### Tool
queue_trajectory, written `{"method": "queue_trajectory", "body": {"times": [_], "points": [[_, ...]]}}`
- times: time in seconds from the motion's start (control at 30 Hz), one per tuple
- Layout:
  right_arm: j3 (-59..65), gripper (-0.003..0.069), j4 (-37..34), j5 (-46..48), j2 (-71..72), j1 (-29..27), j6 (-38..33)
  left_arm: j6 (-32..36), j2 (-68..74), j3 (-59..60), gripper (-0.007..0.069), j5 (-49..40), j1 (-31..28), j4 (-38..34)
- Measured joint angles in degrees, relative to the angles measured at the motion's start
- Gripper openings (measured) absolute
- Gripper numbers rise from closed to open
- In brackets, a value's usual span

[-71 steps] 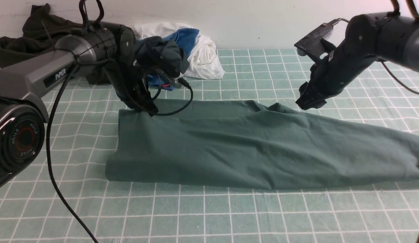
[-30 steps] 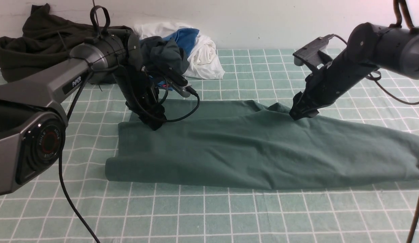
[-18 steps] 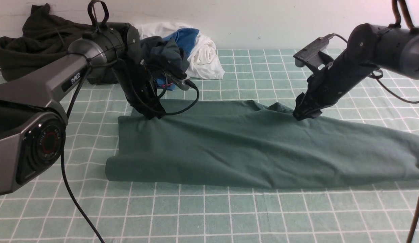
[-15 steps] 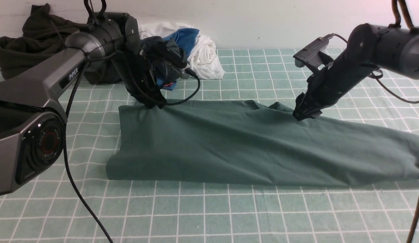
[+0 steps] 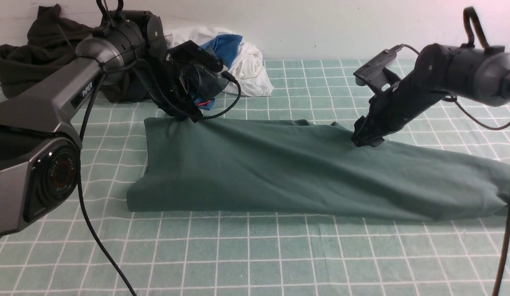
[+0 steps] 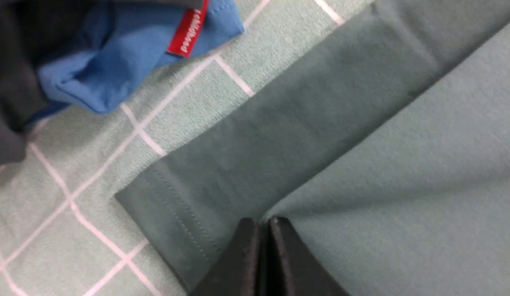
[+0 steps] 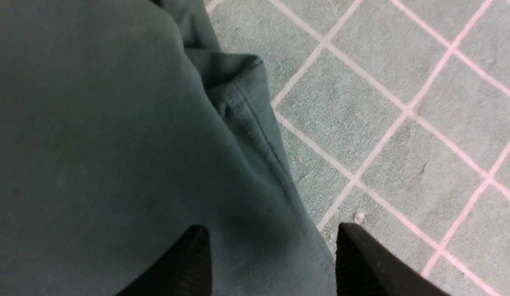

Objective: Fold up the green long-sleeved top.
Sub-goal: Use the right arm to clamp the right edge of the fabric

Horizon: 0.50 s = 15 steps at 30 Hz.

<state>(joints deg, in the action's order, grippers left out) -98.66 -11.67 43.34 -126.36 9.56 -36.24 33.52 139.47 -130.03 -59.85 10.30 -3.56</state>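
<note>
The green long-sleeved top (image 5: 300, 172) lies folded lengthwise into a long band across the checked mat. My left gripper (image 5: 187, 117) is at the band's far left corner, shut on a pinch of the upper cloth layer. In the left wrist view the closed tips (image 6: 263, 222) meet where the lighter top layer (image 6: 402, 164) joins a darker hemmed strip. My right gripper (image 5: 363, 139) is low on the far edge, right of the middle. It stands open (image 7: 271, 246), with one finger over the top's cloth (image 7: 94, 144) and the other over the mat, straddling the stitched edge.
A dark olive garment (image 5: 28, 53) is heaped at the back left. White and blue clothes (image 5: 246, 61) lie against the wall behind the left arm, and a blue piece with a red tag (image 6: 115, 61) is close to the left gripper. The left arm's cable (image 5: 94, 238) trails to the front.
The left gripper has shut on the cloth and drawn back toward the wall, pulling the far left corner with it. The right gripper has sunk slightly onto the far edge, still open.
</note>
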Motion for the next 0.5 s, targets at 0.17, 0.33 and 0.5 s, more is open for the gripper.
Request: {"method": "queue_trajectory", "body": {"times": [0.17, 0.33, 0.5], "points": [[0.00, 0.0333, 0.00, -1.98, -0.41, 0.00, 0.00, -0.13, 0.05, 0.00, -0.0001, 0.06, 0.00, 0.00], [0.00, 0.0118, 0.00, -2.27, -0.41, 0.00, 0.00, -0.13, 0.05, 0.00, -0.0001, 0.06, 0.00, -0.49], [-0.40, -0.0004, 0.74, -2.40, -0.41, 0.00, 0.14, -0.13, 0.05, 0.00, -0.0001, 0.06, 0.00, -0.79]]}}
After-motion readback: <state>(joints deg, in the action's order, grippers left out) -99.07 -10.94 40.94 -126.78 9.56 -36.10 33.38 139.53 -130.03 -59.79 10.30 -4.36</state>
